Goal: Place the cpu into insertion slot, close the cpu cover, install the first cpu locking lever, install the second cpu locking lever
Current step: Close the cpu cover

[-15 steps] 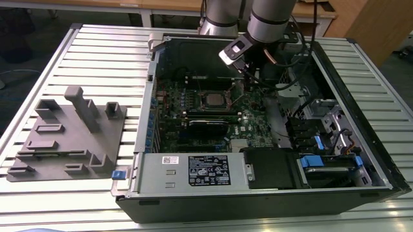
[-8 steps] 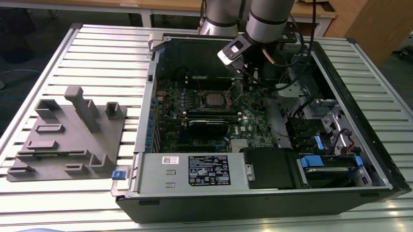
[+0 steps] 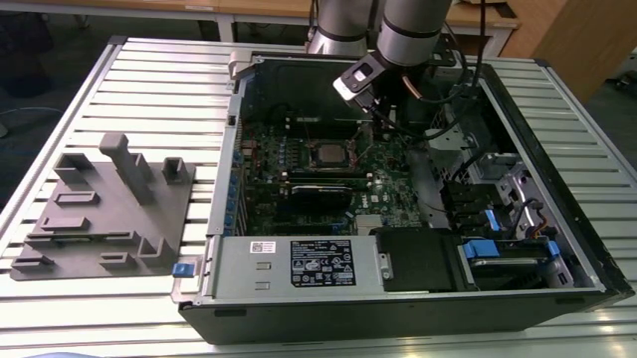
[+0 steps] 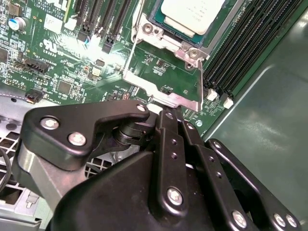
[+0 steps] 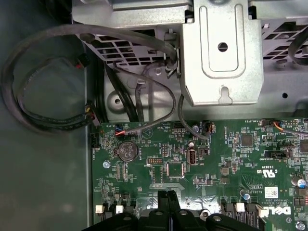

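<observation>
We see gripper [image 4: 168,112] fingers shut tight, tips touching raised cpu cover [image 4: 166,90] just beside seated, dull-silver cpu [image 4: 192,14].

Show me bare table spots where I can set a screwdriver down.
Bare table slats lie beyond the grey fixture toward the far edge, and in a strip along the near edge in front of it. The open computer case is crowded: motherboard, cables, and the hand at the cpu cover.

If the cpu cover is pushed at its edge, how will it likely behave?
The cpu cover looks like thin sheet metal, so probably light and stiff, though its edge might flex. It stands tilted up beside the cpu, so a push from the gripper would likely swing it, not slide it.
</observation>
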Controlling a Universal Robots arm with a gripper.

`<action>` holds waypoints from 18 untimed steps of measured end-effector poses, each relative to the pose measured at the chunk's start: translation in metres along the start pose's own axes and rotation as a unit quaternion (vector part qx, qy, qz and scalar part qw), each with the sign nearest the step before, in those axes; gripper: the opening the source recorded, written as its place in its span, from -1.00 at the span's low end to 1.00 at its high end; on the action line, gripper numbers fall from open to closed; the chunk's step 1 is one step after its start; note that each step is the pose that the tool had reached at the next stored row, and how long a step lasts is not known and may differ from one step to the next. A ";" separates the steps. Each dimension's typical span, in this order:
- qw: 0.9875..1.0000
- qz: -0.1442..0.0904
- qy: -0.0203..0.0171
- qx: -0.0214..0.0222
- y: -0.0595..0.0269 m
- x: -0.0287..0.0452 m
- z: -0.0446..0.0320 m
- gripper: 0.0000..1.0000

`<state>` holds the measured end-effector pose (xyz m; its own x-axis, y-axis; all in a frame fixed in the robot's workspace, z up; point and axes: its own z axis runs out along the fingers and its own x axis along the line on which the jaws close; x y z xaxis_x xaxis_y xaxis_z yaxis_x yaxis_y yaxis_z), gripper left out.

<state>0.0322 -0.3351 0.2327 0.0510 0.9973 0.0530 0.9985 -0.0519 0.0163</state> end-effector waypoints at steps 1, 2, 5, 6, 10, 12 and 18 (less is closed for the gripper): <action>1.000 0.000 0.000 0.000 -0.0004 0.0000 0.0000 -0.79; 1.000 0.000 0.000 0.000 -0.0008 0.0000 0.0001 -0.79; 1.000 0.000 0.000 0.000 -0.0019 -0.0001 0.0002 -0.79; 1.000 0.000 0.000 0.000 -0.0023 -0.0001 0.0002 -0.79; 1.000 0.000 0.000 0.000 -0.0037 -0.0002 0.0004 -0.79; 1.000 0.000 0.000 0.000 -0.0044 -0.0003 0.0005 -0.79; 1.000 0.000 0.000 0.000 -0.0065 -0.0004 0.0007 -0.79</action>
<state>0.0257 -0.3351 0.2318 0.0509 0.9973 0.0529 0.9985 -0.0519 0.0163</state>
